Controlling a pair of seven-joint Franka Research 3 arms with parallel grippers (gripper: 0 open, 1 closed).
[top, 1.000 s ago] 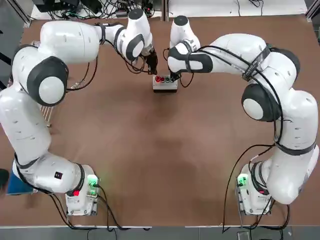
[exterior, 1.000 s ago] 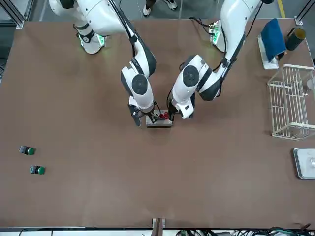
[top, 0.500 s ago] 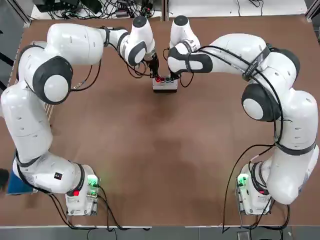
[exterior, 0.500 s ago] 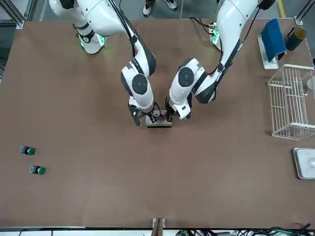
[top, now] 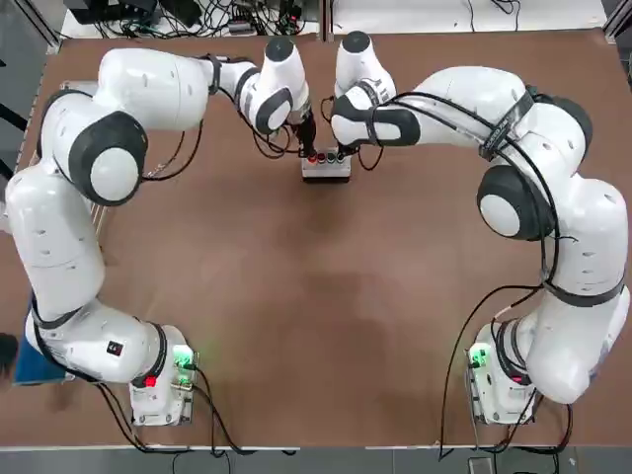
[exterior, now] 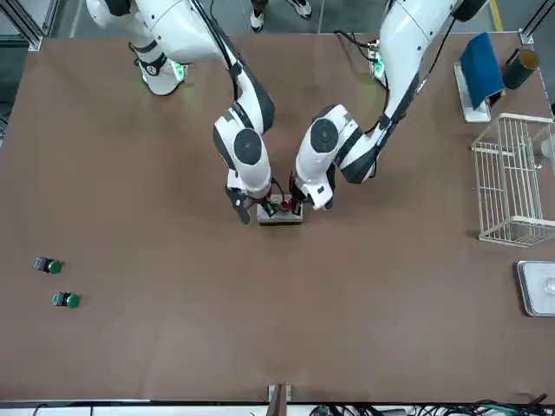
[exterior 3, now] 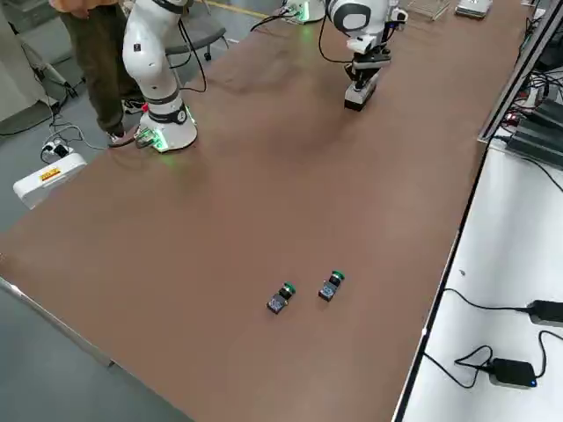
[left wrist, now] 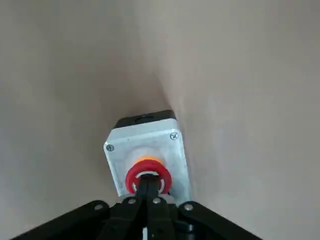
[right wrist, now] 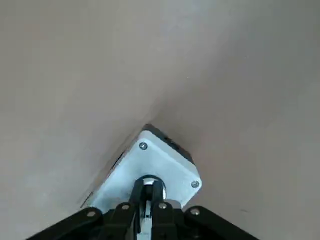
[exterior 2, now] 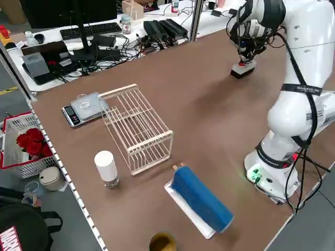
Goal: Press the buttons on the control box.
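Both pincers pinched narrow, our left gripper (left wrist: 148, 187) tips a red button (left wrist: 148, 173) and our right gripper (right wrist: 146, 192) the control box's (top: 326, 167) dark end button, upper centre of the top view; we judge the middle buttons remain.

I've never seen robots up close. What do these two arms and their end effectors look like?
Both arms, left arm and right arm, are glossy white rounded segments with dark grey joint caps and black cables looped alongside. Their bases glow green. Each end effector, left and right, has slim black fingers closed together.
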